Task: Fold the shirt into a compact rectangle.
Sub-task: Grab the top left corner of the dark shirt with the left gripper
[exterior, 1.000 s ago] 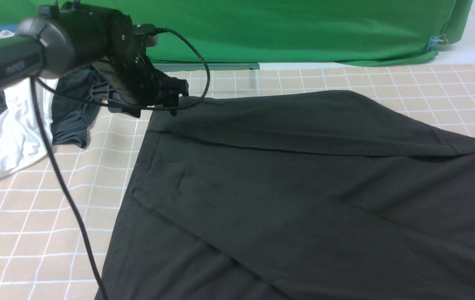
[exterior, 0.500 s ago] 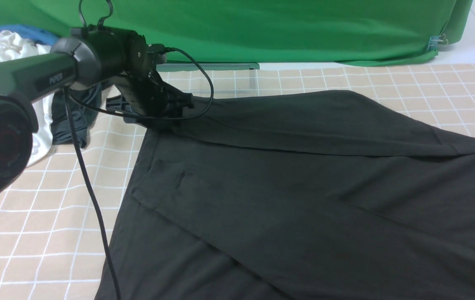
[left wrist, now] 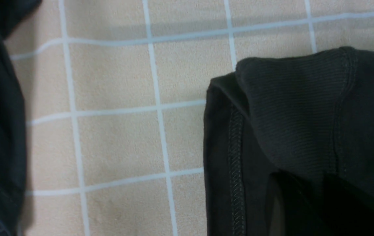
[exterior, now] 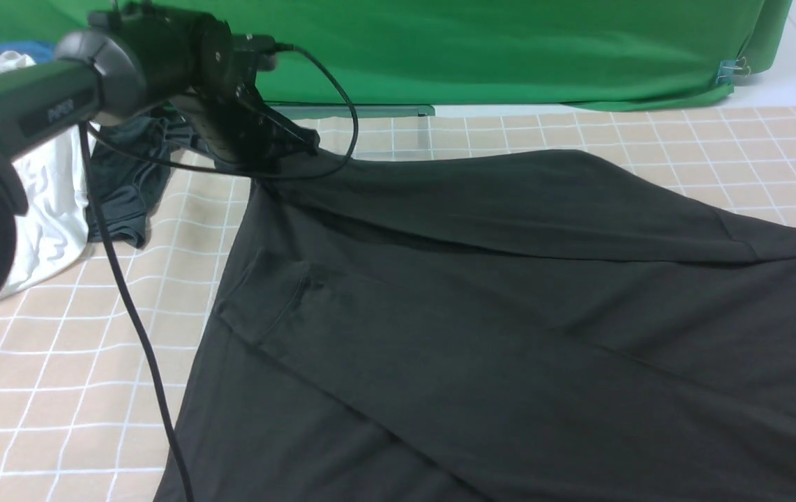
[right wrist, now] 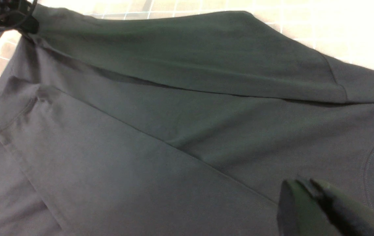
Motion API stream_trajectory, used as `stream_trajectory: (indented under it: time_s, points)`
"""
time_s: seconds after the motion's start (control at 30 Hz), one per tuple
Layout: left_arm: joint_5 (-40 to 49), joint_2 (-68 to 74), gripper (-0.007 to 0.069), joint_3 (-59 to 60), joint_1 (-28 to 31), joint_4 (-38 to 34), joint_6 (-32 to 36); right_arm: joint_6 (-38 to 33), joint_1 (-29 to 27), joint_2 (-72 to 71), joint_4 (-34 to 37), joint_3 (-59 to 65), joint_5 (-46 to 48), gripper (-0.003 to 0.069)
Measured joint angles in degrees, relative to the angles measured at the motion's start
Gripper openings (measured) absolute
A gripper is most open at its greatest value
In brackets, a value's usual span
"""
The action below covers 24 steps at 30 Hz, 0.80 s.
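Shirt (exterior: 509,300) spread on table (exterior: 56,348), running off near and right edges. Left gripper (exterior: 296,146) closed, pinching far-left hem corner, cloth tented. Right gripper (right wrist: 300,185) closed, empty, over shirt near collar (right wrist: 368,160). Lift low and carry the corner across evenly, no dragging the layers.

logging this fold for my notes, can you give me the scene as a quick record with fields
shirt: large black cotton t-shirt, partly folded, spread on checked beige tablecloth
left gripper: shut on the shirt's far left corner, corner raised
right gripper: shut, empty, over the shirt near its collar
heap: white, blue and dark grey garments, left of the shirt
backdrop: green cloth
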Motion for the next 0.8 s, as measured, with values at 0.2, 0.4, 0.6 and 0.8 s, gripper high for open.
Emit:
stream_trajectory:
  time_s: [0.2, 0.4, 0.6, 0.8]
  points:
    - [1.52, 1.20, 0.0080, 0.00, 0.00, 0.53, 0.04, -0.05, 0.00, 0.00, 0.00, 0.00, 0.00, 0.0071]
    - [0.85, 3.06, 0.0190, 0.00, 0.00, 0.97, 0.27, -0.05, 0.00, 0.00, 0.00, 0.00, 0.00, 0.0071]
    - [0.79, 3.73, 0.0258, 0.00, 0.05, 1.29, 0.48, -0.01, 0.00, 0.00, 0.05, 0.00, 0.00, 0.0073]
    - [0.26, 3.79, 0.0258, 0.00, 0.05, 1.28, 1.91, -0.01, 0.00, 0.00, 0.05, 0.00, 0.00, 0.0081]
